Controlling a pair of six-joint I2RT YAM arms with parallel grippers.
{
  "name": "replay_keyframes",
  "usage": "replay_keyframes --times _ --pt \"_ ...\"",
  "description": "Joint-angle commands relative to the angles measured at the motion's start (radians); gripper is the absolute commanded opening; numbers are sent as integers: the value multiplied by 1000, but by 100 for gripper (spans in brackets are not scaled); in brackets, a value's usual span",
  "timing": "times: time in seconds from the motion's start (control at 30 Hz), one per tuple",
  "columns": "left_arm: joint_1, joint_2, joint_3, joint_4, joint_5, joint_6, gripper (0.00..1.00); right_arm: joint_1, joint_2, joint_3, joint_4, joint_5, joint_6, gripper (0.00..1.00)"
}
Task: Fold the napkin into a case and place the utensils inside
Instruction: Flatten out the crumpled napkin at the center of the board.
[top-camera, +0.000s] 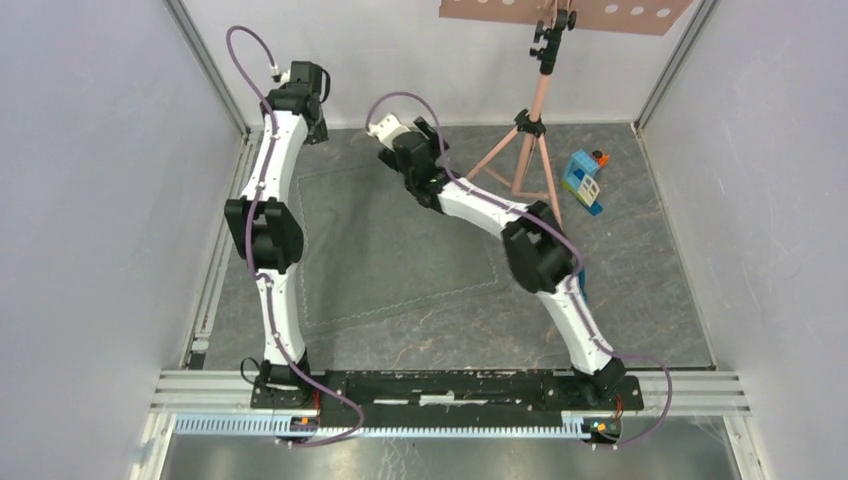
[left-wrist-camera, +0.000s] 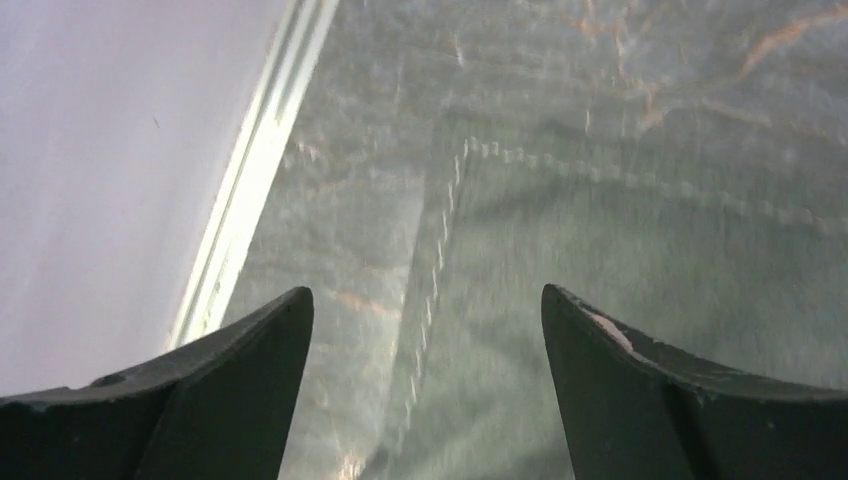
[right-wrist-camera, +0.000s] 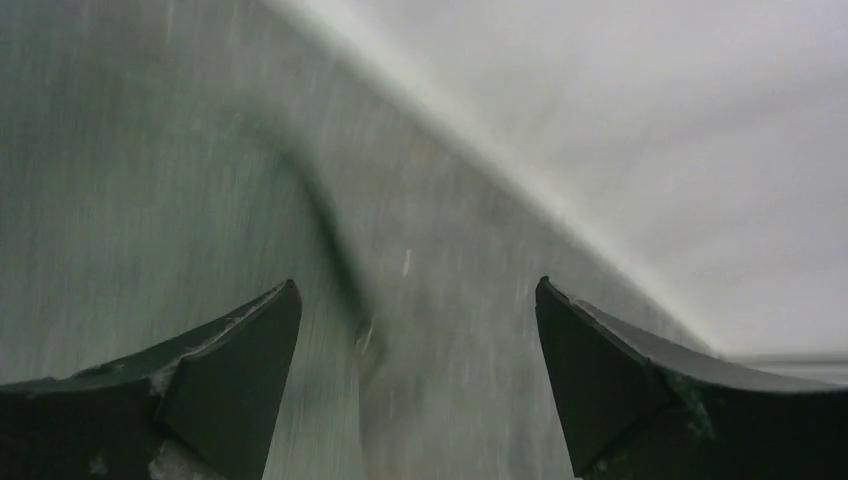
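Napkin spread flat and unfolded on the grey marbled table, pale stitched line running just inside its edge. Covers the left and middle of the table, one corner up near the far left corner, the opposite corner out towards the middle. Nearly the same grey as the table, so the outline shows mostly by the stitching.

Above that far left napkin corner, left hand, fingers wide apart, nothing between them. Seen from the left wrist, stitched corner of the cloth just ahead of the fingertips, bare table and the pale side wall to the left of it.

Near the far edge of the table, over the napkin's far side, right hand, fingers likewise spread apart and holding nothing. Right wrist view blurred: a dark fold or edge of cloth running between the fingertips, pale wall beyond.

Further out, tripod standing by the far edge, right of the cloth. Beside it, towards the far right corner, small blue-and-white toy house, well apart from the napkin.
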Motion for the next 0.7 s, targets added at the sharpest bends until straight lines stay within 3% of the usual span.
replay_keyframes --times 0.0,0.07,0.23,0.37,0.53,0.67 --pt "-11 -344 -252 7 134 -98 93 42 -452 -476 76 -120 116 95" --pt "-10 -475 -491 117 248 -137 95 44 -581 -667 91 -206 229 96" --pt "4 -644 -864 278 426 -209 98 55 -727 -857 8 -367 439 98" --pt "42 -623 -995 372 645 -292 99 65 -760 -941 14 -495 560 98" --pt "67 -595 -1155 454 729 -388 100 66 -762 -990 6 -588 633 98" --pt "134 -579 -1284 461 701 -414 100 69 -774 -1043 19 -593 653 98"
